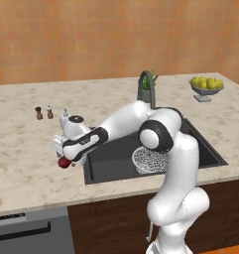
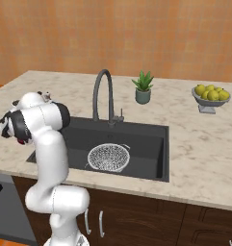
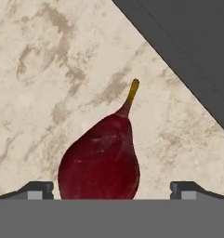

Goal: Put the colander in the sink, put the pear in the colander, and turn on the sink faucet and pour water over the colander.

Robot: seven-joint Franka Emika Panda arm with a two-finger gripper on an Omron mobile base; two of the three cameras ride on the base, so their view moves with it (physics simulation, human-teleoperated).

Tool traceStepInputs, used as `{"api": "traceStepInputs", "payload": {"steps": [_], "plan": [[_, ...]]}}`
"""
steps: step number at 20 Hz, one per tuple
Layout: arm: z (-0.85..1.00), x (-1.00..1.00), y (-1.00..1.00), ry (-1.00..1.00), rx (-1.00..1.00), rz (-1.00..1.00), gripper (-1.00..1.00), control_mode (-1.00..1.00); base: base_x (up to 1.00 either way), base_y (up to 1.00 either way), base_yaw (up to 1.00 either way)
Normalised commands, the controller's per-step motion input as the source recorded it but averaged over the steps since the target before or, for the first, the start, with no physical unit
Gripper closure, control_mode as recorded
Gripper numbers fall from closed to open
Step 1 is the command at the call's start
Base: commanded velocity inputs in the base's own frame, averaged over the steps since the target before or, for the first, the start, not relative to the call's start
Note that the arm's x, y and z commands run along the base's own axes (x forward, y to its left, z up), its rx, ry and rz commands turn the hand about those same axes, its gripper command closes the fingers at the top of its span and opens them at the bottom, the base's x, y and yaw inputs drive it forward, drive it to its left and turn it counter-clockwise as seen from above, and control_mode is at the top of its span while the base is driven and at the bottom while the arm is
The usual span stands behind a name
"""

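The dark red pear [image 3: 102, 158] lies on the marble counter just left of the sink [image 1: 111, 161], its stem pointing away from the hand. My gripper [image 3: 112, 189] is open and hangs low over the pear [image 1: 65, 162]. In the hand view one fingertip [image 3: 38, 189] stands on each side of the fruit, apart from it. In the left base view the gripper [image 1: 61, 155] sits at the sink's left rim. The speckled colander [image 1: 149, 159] rests in the sink [image 2: 146, 139], empty, as the right base view of the colander [image 2: 108, 157] shows. The arched faucet [image 2: 102, 91] stands behind the basin.
A grey footed bowl of yellow fruit [image 1: 206, 85] stands at the far right of the counter. A small potted plant [image 2: 143, 88] is behind the sink. A white soap bottle [image 1: 65, 117] and two small shakers [image 1: 43, 112] stand on the left counter, behind the hand.
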Motion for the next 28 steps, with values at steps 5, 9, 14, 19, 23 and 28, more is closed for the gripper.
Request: {"api": "traceStepInputs", "payload": {"steps": [5,9,14,19,23,28], "plan": [[-0.54,0.18,0.09,0.01,0.00,-0.02,1.00,-1.00,0.00,0.00,0.00],[-0.32,0.05,0.00,0.00,0.00,-0.01,1.00,-1.00,0.00,0.00,0.00],[-0.15,-0.10,-0.20,0.03,0.00,-0.05,1.00,-1.00,0.00,0.00,0.00],[0.19,-0.33,-0.93,0.01,0.09,-0.03,1.00,-1.00,0.00,0.00,0.00],[0.38,-0.37,-0.95,0.08,0.03,0.00,1.00,-1.00,0.00,0.00,0.00],[0.70,-0.34,-0.88,0.06,0.00,0.05,1.00,-1.00,0.00,0.00,0.00]]}}
